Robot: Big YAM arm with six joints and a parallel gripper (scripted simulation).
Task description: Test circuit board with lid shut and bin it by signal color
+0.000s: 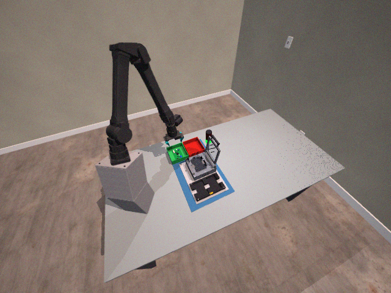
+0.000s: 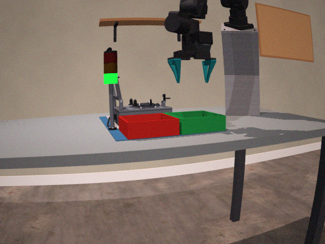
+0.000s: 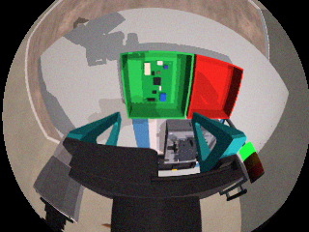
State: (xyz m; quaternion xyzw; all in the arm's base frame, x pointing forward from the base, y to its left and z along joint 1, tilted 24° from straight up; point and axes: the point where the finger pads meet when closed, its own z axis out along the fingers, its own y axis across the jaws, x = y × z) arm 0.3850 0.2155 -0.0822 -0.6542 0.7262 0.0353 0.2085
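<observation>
The green circuit board (image 1: 178, 153) (image 3: 157, 84) lies flat on the floor of the green bin (image 1: 173, 158) (image 2: 202, 123) (image 3: 130, 93). My gripper (image 1: 173, 141) (image 2: 192, 72) (image 3: 157, 134) is open and empty, hanging well above the green bin. The signal tower (image 1: 208, 135) (image 2: 110, 68) (image 3: 251, 157) shows green. The tester (image 1: 200, 166) (image 2: 142, 107) (image 3: 177, 149) stands with its lid (image 1: 214, 150) raised and its plate bare. The red bin (image 1: 193, 146) (image 2: 148, 126) (image 3: 212, 87) next to the green one is empty.
The black tray (image 1: 206, 187) with two empty pockets lies at the near end of the blue bench mat (image 1: 192, 204) (image 2: 114, 133). The arm's grey pedestal (image 1: 124, 181) (image 2: 241, 70) stands on the table's left side. The wide grey table (image 1: 268, 151) extends right.
</observation>
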